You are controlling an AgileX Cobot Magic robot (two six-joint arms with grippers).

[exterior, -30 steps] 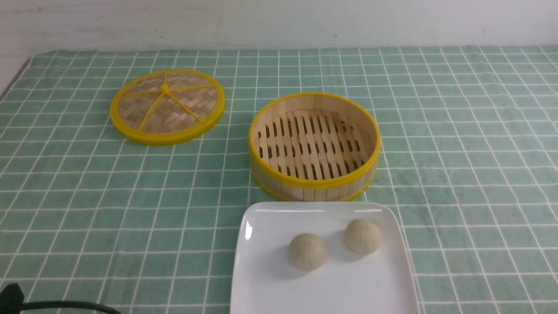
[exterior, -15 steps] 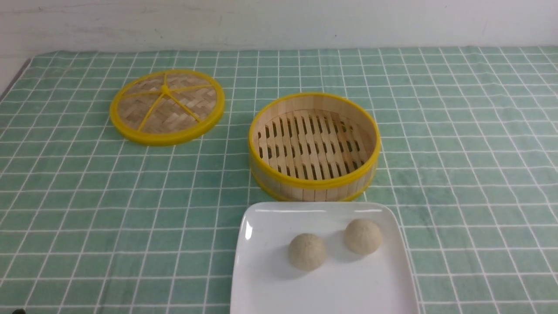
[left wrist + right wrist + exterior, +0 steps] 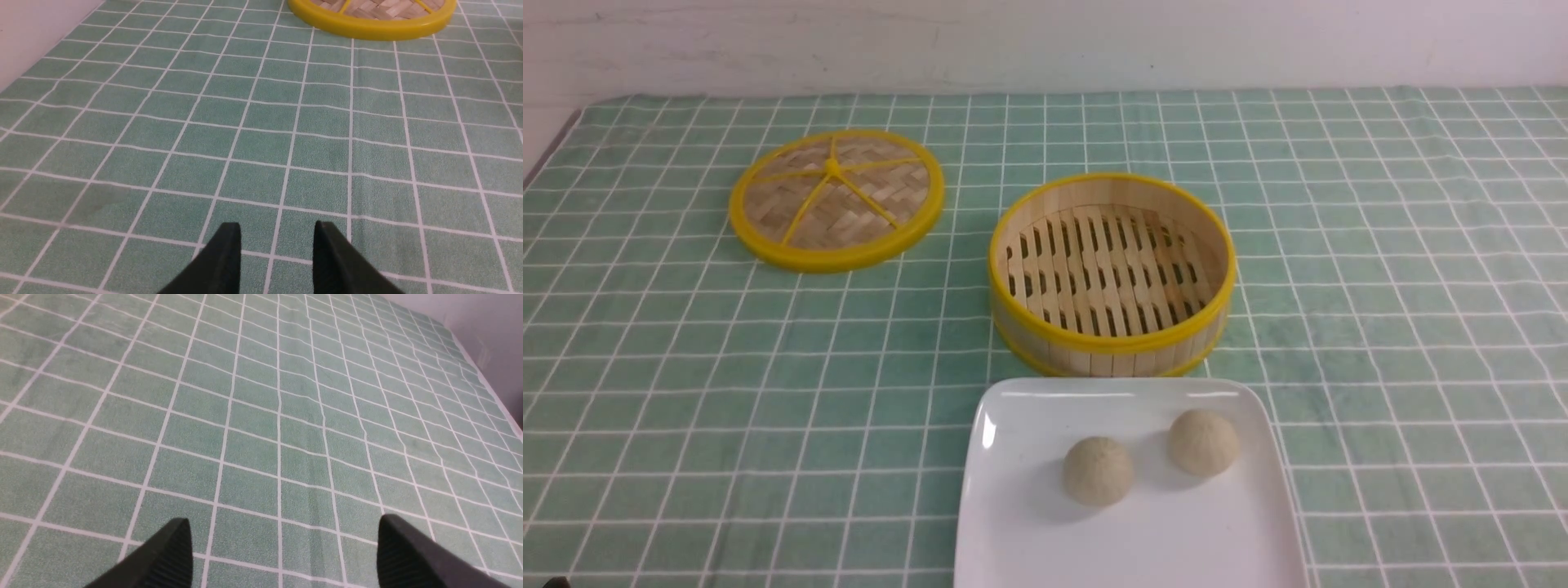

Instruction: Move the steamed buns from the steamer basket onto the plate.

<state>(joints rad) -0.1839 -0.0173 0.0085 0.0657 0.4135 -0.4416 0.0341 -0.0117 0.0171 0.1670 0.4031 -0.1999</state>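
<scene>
Steamed buns: one point(image 3: 1098, 481) and the other point(image 3: 1202, 442) sit apart on the glossy white plate point(image 3: 1021, 457); slatted bamboo steamer basket point(image 3: 1111, 273) holds nothing. Task not yet complete. Left gripper point(image 3: 277, 261) spread partway, empty, over the checked cloth, woven lid point(image 3: 372, 16) ahead of it. Right gripper point(image 3: 286, 551) spread wide, empty; no bun near either.

Green cloth point(image 3: 686, 392) with white grid over the table; plain white wall point(image 3: 1045, 41) behind; even light.
</scene>
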